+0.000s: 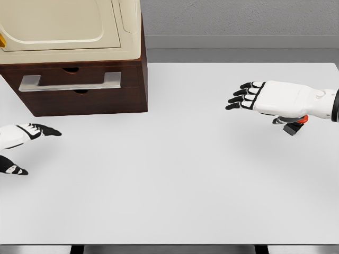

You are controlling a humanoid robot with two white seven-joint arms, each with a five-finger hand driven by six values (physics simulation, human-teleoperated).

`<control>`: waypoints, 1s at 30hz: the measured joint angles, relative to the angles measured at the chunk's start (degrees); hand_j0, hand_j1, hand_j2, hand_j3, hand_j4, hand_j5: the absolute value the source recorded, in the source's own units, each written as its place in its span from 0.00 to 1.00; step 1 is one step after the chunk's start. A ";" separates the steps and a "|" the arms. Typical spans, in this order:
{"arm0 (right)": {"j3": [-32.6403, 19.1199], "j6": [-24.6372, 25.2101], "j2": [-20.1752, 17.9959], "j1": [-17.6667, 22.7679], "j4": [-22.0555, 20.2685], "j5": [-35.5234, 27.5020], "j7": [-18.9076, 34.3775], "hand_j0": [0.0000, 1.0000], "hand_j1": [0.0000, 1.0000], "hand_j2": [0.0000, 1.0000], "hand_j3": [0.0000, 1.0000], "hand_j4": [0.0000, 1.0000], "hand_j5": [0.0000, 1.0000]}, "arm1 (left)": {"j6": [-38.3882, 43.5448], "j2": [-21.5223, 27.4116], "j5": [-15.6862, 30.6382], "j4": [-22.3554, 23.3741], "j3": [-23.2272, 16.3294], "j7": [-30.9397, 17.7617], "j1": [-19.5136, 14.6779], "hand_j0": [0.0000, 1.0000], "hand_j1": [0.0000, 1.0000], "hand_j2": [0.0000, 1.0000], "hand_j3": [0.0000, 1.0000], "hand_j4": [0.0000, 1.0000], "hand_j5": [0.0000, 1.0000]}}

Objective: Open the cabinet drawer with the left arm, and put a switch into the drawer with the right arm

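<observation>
While the dark brown wooden cabinet (87, 87) stands at the far left of the flat white table (175, 180), its drawer (74, 78) is shut, front flush, with a grey metal bar handle (70, 82) across it. On top of the cabinet sits a cream-coloured plastic appliance (69, 26) with a rounded lid.

Left hand (24, 145): enters at the left edge, below and in front of the cabinet, well apart from the handle. Fingers spread, holding nothing.

Right hand (265, 98): hovers over the right side of the table, palm down, fingers extended toward the left, nothing gripped.

Small switch (294, 125), dark body with an orange-red part: lies on the table directly beneath the right hand's wrist, mostly hidden by it. Contact between hand and switch cannot be determined.
</observation>
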 measured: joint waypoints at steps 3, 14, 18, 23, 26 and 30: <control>-0.02 0.00 -0.01 0.00 0.00 -0.04 0.00 1.00 1.00 1.00 1.00 1.00 1.00 | -0.08 0.05 3.18 -0.16 -0.92 -4.48 -1.76 1.00 1.00 1.00 1.00 1.00 1.00; -7.62 0.01 -5.06 -0.70 3.99 -0.70 0.00 1.00 1.00 1.00 1.00 1.00 1.00 | 15.84 -6.49 20.13 -9.38 -8.06 -14.19 -24.80 1.00 1.00 1.00 1.00 1.00 1.00; -7.13 -0.01 -6.41 2.02 8.03 -0.66 0.00 1.00 1.00 1.00 1.00 1.00 1.00 | 21.09 -6.42 21.73 -10.11 -8.23 -14.41 -27.17 1.00 1.00 1.00 1.00 1.00 1.00; -3.51 -0.01 -7.59 1.76 11.74 -0.55 0.00 1.00 1.00 1.00 1.00 1.00 1.00 | 23.89 -5.62 22.08 -9.46 -8.33 -14.47 -28.22 1.00 1.00 1.00 1.00 1.00 1.00; -1.82 0.00 -7.53 1.76 13.34 -0.39 0.00 1.00 1.00 1.00 1.00 1.00 1.00 | 26.18 -4.59 22.02 -9.32 -8.37 -14.48 -28.22 1.00 1.00 1.00 1.00 1.00 1.00; -0.29 0.00 -7.13 1.67 16.35 -0.11 0.00 1.00 1.00 1.00 1.00 1.00 1.00 | 27.40 -3.82 20.67 -9.27 -8.38 -14.49 -28.22 1.00 1.00 1.00 1.00 1.00 1.00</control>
